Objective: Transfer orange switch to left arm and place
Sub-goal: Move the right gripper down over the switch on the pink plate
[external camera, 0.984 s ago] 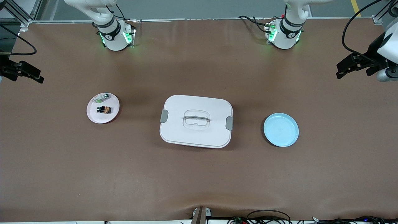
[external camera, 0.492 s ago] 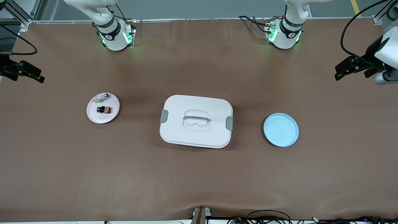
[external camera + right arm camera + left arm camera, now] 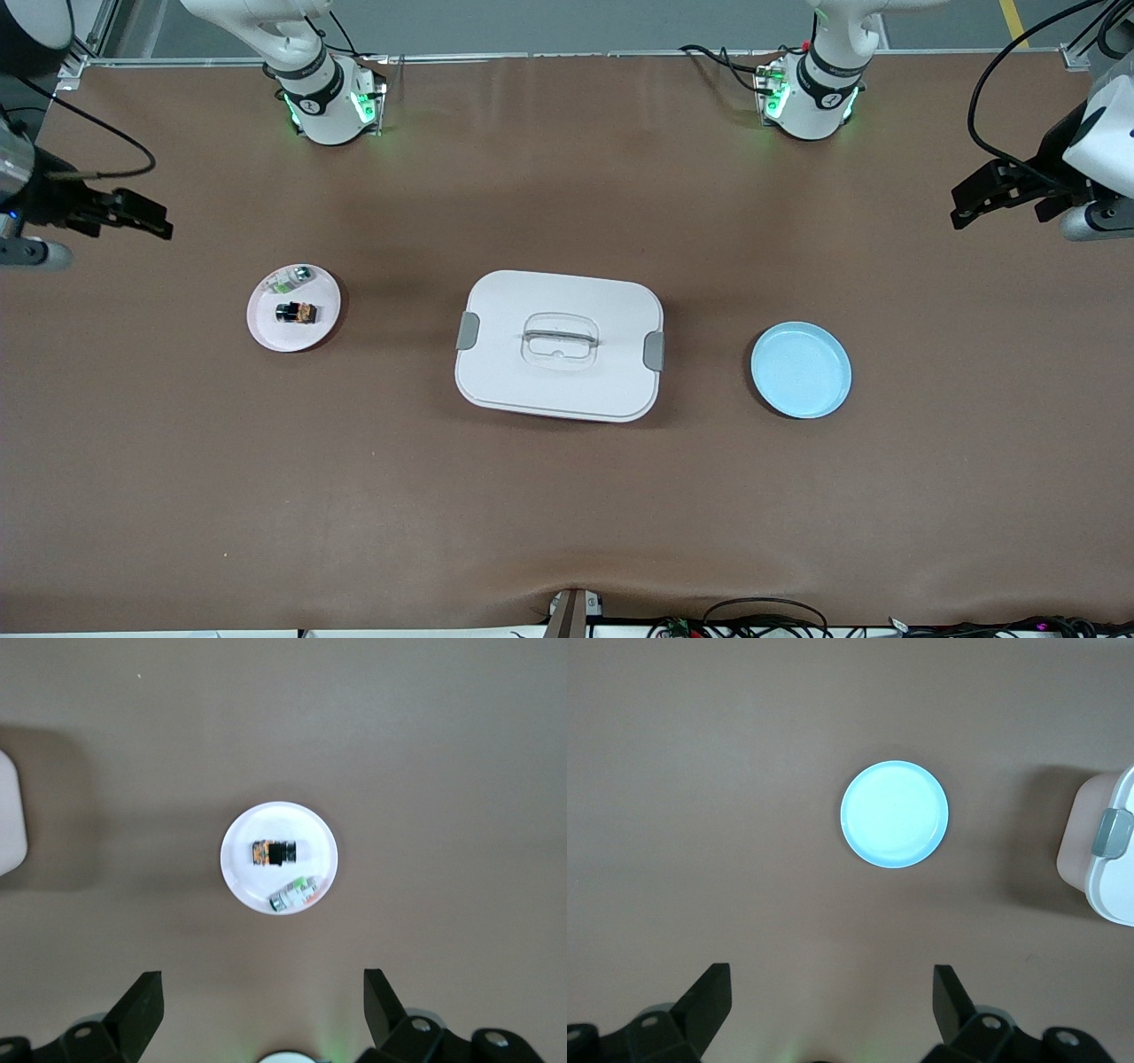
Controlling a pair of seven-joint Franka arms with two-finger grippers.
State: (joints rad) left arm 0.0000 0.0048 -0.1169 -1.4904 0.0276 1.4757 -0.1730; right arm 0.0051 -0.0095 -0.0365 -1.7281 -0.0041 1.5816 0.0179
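The orange switch [image 3: 297, 312] is a tiny black block with an orange face. It lies on the pink plate [image 3: 266, 332], and it also shows in the right wrist view [image 3: 274, 852]. The white box [image 3: 559, 345] stands at the table's middle, its latched edge in the left wrist view [image 3: 1109, 850]. My right gripper [image 3: 146, 222] is open and empty, high over the table at the right arm's end, apart from the pink plate [image 3: 319, 828]. My left gripper [image 3: 974, 197] is open and empty, high over the left arm's end.
A small clear-and-green part [image 3: 288, 280] lies on the pink plate beside the switch, also in the right wrist view [image 3: 294, 895]. A blue plate [image 3: 801, 369] sits between the box and the left arm's end, also in the left wrist view [image 3: 895, 814].
My right gripper has moved in from the table's end toward the pink plate. My left gripper has stayed in place. Nothing on the table has moved.
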